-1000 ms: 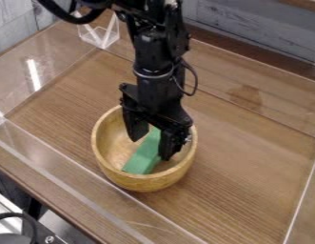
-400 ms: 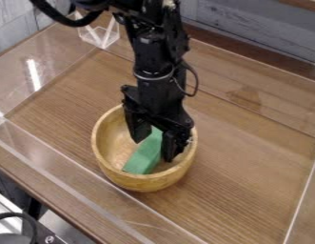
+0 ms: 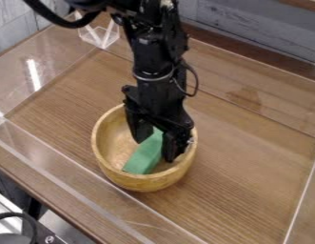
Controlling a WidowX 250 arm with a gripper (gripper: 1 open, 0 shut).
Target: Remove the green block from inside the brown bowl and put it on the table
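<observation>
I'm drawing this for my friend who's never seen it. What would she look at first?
Probably the big black robot arm, coming down from the top with its claw open over the bowl. Then the bright green block lying inside the bowl, partly under the claw. The round, light-brown bowl might catch her eye too, sitting near the front on the wooden table.

The robot arm [image 3: 153,57] is matte black from top to bottom, built of chunky, angular segments. Thin black cables [image 3: 189,74] loop out from its side, and small pale specks dot the dark housing.
</observation>
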